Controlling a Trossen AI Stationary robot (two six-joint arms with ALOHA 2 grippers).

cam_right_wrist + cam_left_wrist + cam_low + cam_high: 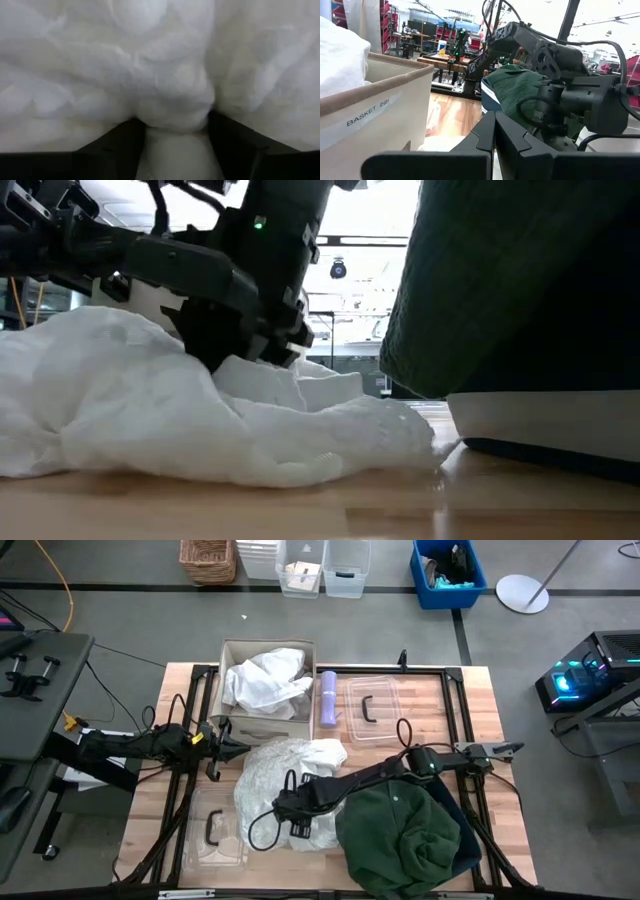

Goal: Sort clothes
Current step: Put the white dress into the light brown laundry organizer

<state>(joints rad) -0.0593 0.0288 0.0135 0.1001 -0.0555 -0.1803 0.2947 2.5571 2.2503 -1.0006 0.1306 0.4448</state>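
Observation:
A pile of white thin fabric (pixel 268 772) lies on the table's middle and also shows in the low view (pixel 130 410). My right gripper (pixel 273 808) reaches in from the right and is shut on this fabric (pixel 150 55). A dark green shirt (pixel 400 830) lies heaped in a dark blue basket at the near right. More white fabric (pixel 265 680) fills the pale basket (pixel 228 648). My left gripper (pixel 240 747) is shut and empty, beside the basket's near wall. No plaid shirt shows. My right gripper has a thick bunch of the white fabric (pixel 175 102) between its two fingers (pixel 125 142). It comes at the pile slanting down from the table's right. The pile's underside lies on the table; how many layers are caught I cannot tell.
A purple roll (pixel 327 697) and a clear lid with a handle (pixel 372 708) lie right of the pale basket. Another clear lid (pixel 213 830) lies near left. A black frame (pixel 455 680) runs around the table top. Bins stand on the floor beyond the far edge.

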